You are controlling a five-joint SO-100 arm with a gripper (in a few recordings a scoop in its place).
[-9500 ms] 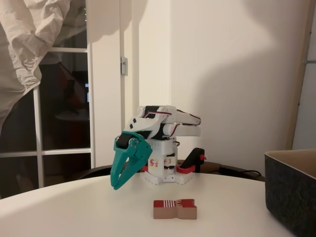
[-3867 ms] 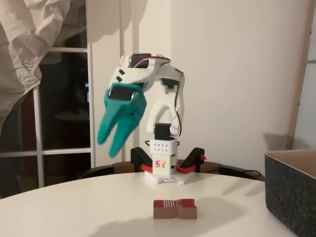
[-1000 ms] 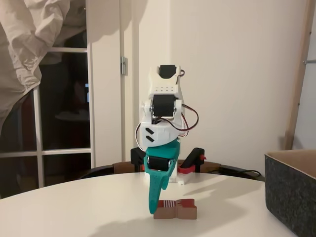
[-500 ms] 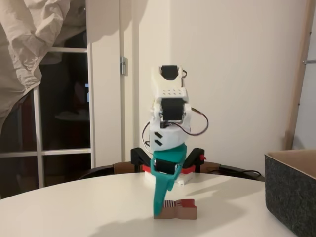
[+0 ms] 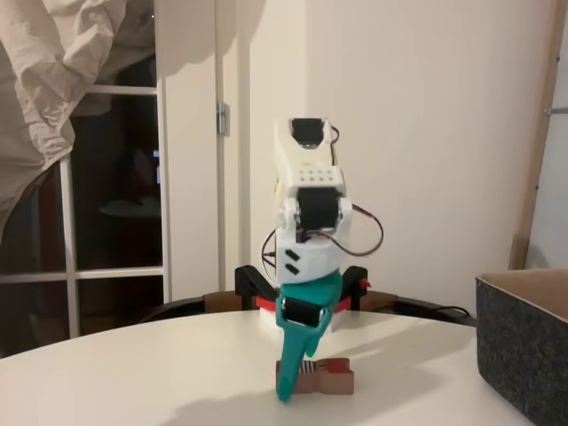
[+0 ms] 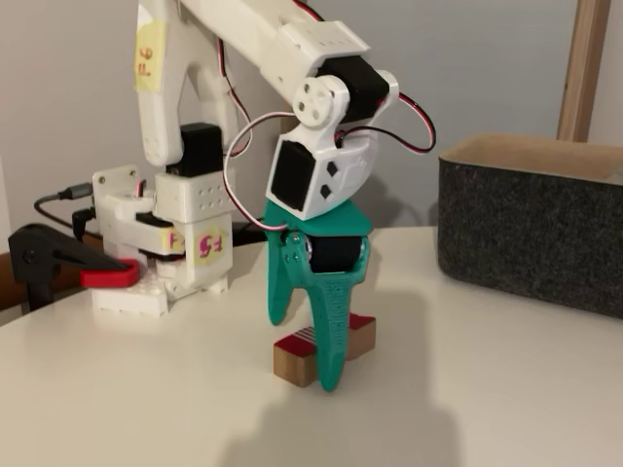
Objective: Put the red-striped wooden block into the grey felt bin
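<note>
Now the gripper (image 6: 310, 342) is coming lower, standing wide astride the red-striped wooden block (image 6: 321, 347); closing off-centre is risking a twist.

Matt wooden block (image 6: 292, 358); fuzzy felt bin (image 6: 531, 233); smooth plastic gripper (image 6: 304, 352).
</note>
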